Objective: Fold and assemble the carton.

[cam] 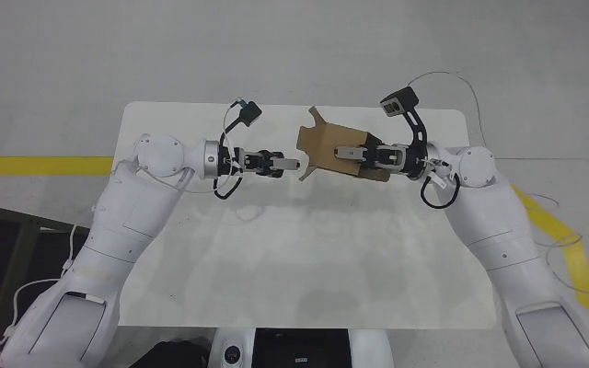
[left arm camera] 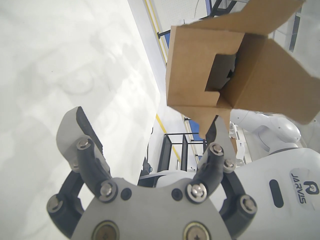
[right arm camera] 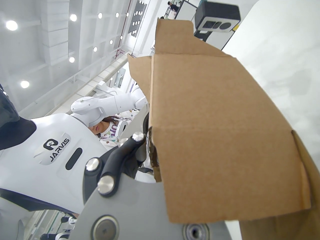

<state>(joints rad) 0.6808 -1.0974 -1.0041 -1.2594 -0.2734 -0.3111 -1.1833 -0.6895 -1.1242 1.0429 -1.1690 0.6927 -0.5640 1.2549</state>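
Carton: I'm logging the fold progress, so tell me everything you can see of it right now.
The carton is plain brown cardboard, opened into a box-shaped sleeve and held above the white table. The right hand is clamped on one wall. The end facing the open left hand is unclosed: flaps splay outward, one with a stepped cutout, and the hollow inside shows. One flap tip lies by a left finger; contact is unclear.

The carton (cam: 336, 149) is plain brown all over. The left end effector (left arm camera: 148, 116) just beside it is silver with black pads. The surface (cam: 276, 262) below the end effector is white.
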